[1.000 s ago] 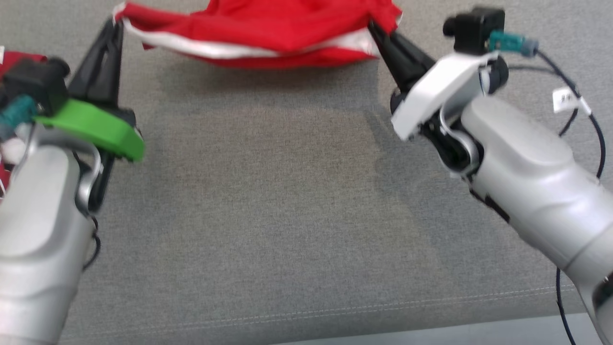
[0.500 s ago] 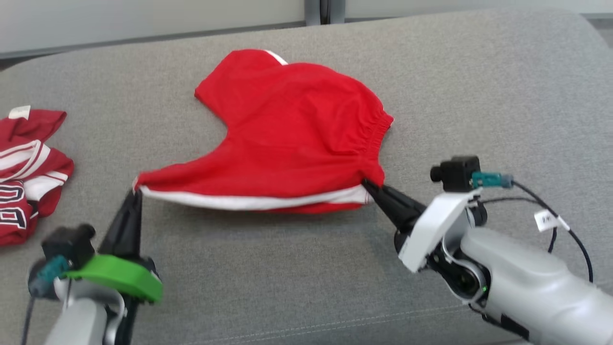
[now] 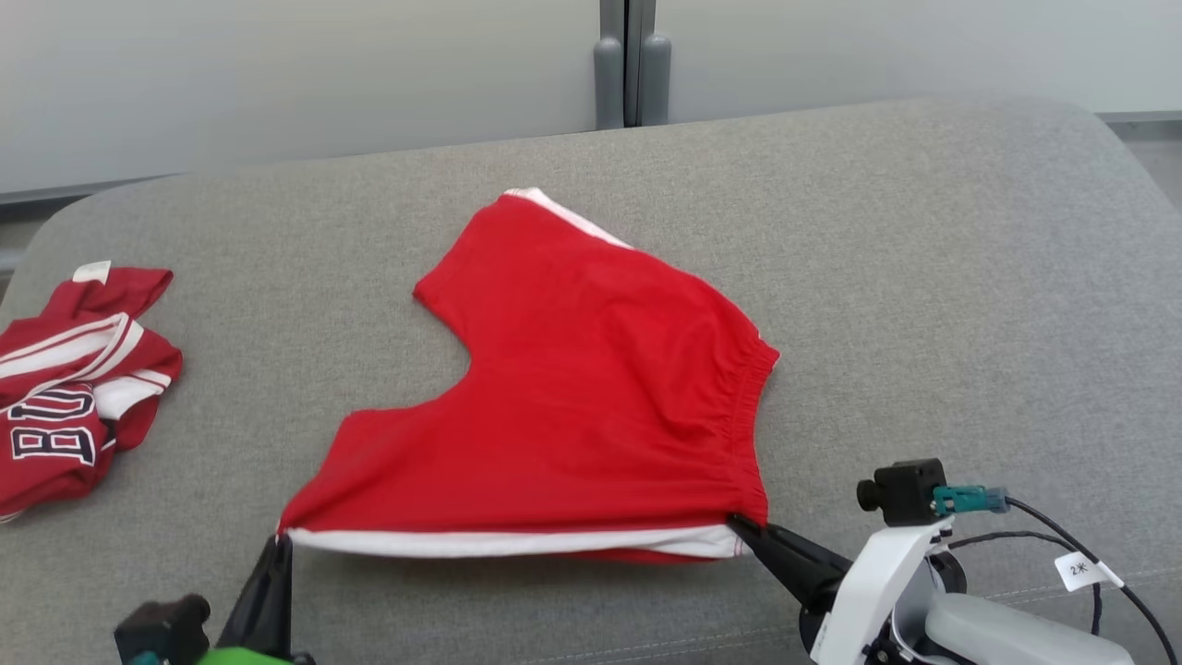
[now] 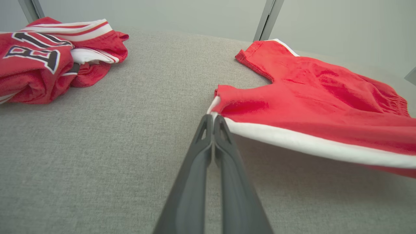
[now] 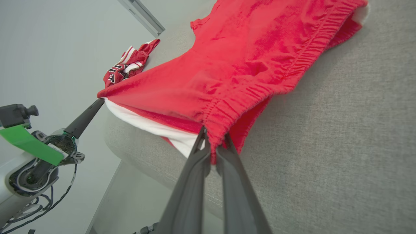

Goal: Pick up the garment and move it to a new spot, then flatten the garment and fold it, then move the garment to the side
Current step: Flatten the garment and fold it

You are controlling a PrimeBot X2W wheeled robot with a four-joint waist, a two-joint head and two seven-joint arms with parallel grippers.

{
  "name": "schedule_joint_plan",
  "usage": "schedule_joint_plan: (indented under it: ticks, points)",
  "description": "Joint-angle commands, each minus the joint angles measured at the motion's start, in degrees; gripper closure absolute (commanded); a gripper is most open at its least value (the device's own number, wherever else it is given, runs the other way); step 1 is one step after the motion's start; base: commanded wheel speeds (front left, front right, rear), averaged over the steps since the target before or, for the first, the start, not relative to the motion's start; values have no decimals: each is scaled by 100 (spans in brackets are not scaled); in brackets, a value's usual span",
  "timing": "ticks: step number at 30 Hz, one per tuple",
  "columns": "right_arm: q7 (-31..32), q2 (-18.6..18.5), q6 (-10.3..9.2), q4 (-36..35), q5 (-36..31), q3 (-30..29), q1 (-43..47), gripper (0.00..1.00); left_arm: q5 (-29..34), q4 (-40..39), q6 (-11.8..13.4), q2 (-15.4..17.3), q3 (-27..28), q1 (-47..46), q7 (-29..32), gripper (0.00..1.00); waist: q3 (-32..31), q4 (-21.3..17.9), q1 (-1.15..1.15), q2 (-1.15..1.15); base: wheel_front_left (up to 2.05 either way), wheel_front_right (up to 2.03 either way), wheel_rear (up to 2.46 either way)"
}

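Two grippers hold one pair of red shorts [image 3: 572, 397] between them over a grey cushion [image 3: 923, 277].

Head view: the shorts are spread near the middle of the cushion. The gathered waistband is to the right and one leg opening points toward the far side. The near edge, with its white stripe, is lifted off the cushion and pulled into a nearly straight line. The left gripper [image 3: 277, 545] rises from the bottom left, its jaws pressed together on the near left corner at the leg hem. The right gripper [image 3: 743, 528] comes in from the bottom right, jaws clamped on the near right corner where the waistband ends. A crumpled red jersey [image 3: 65, 369] with white stripes and lettering lies well apart at the cushion's left edge. A grey post [image 3: 628, 74] stands against the pale wall behind.

Left wrist view: the two dark fingers meet at their tips with the corner of the white-striped hem pinched between them. The shorts stretch off to the right, their edge raised with a shadow beneath. The jersey sits at the upper left.

Right wrist view: the fingers are closed on the end of the waistband, red cloth caught between the tips. At the left, the left gripper's tip grips the far corner, and the jersey lies beyond it
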Motion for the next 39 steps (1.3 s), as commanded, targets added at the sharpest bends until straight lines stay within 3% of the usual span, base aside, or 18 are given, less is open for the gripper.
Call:
schedule_joint_plan:
  ticks: [1,11,22,26,39]
  points:
    - [-20,-64,-2,2,13,17,94,100,23,45,18,-19,66,142,-13,100,-92,-29,1,0,0,0,0]
    - [80,-67,-2,242,-121,199,322,100,303,272,-50,-275,123,383,-13,100,-157,-27,1,0,0,0,0]
    - [-18,-4,-2,-130,-66,-379,48,100,673,-150,-134,138,139,-476,-13,100,25,-267,1,0,0,0,0]
    - [-22,92,-2,-145,-96,-736,-96,100,582,-164,-142,353,-111,-1094,144,100,215,-442,1,0,0,0,0]
    - [-23,880,-2,240,-421,-1416,-938,100,-102,258,-136,1773,-1390,-3508,954,100,1392,-1315,1,0,0,0,0]
